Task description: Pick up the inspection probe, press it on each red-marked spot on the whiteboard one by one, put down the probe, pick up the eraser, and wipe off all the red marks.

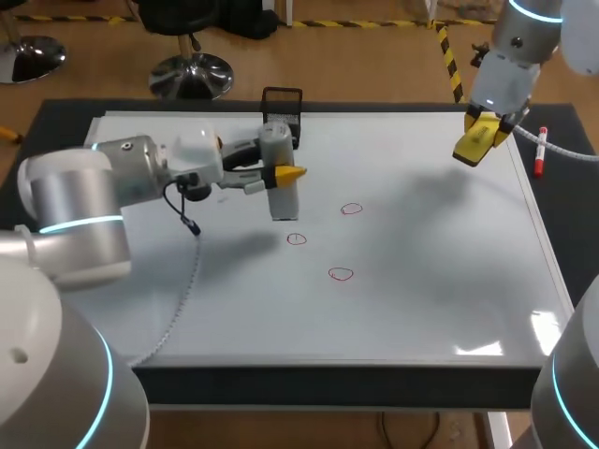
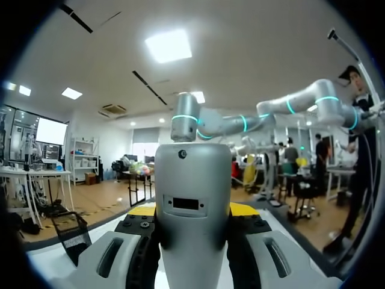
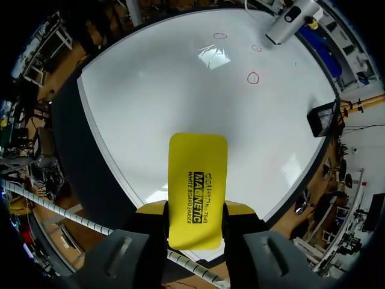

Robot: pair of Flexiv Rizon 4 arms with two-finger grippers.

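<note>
- Three red circled marks (image 1: 296, 239) sit near the middle of the white rectangular whiteboard (image 1: 421, 281).
- Left gripper (image 1: 279, 175) is clamped on the grey cylindrical inspection probe (image 1: 284, 201), which stands upright just beside the marks.
- Right gripper (image 1: 479, 138) grips the flat yellow eraser (image 1: 471, 147) above the board's far right corner.

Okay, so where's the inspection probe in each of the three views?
Head view: inspection probe upright in the left tool, beside the red marks.
Left wrist view: the probe held in that tool, close up.
Right wrist view: probe far across the whiteboard, past the red marks.
Shared landmark: black mesh holder at the whiteboard's edge.
</note>
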